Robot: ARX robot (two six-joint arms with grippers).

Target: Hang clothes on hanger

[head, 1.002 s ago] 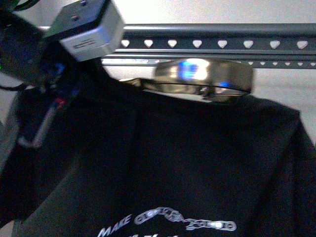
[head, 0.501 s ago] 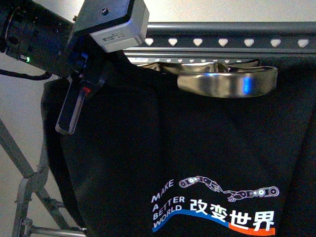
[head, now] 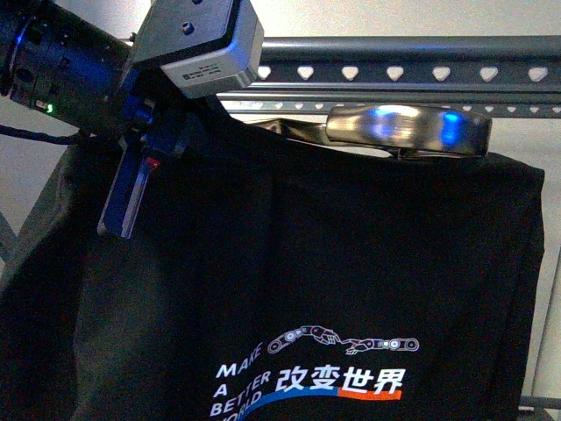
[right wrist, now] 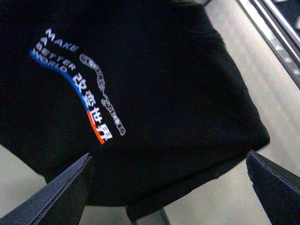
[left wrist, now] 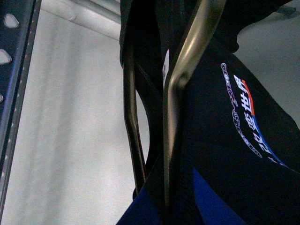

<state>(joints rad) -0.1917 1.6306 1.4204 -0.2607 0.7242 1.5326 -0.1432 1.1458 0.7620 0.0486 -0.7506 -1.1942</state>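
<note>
Plainly, right end effector (right wrist: 168, 157) spread wide, facing black T-shirt (right wrist: 154, 61)

A shiny curved metal bar (head: 408, 132) gleaming before a pale wall (head: 421, 17)

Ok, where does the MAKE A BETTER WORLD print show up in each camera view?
Front view: the print sits low on the T-shirt, well below the rack rail.
Left wrist view: the print runs slanted on the cloth, across from the rack rail.
Right wrist view: the print lies on the shirt's face, away from the rack rail.
Shared landmark: the rack rail.
</note>
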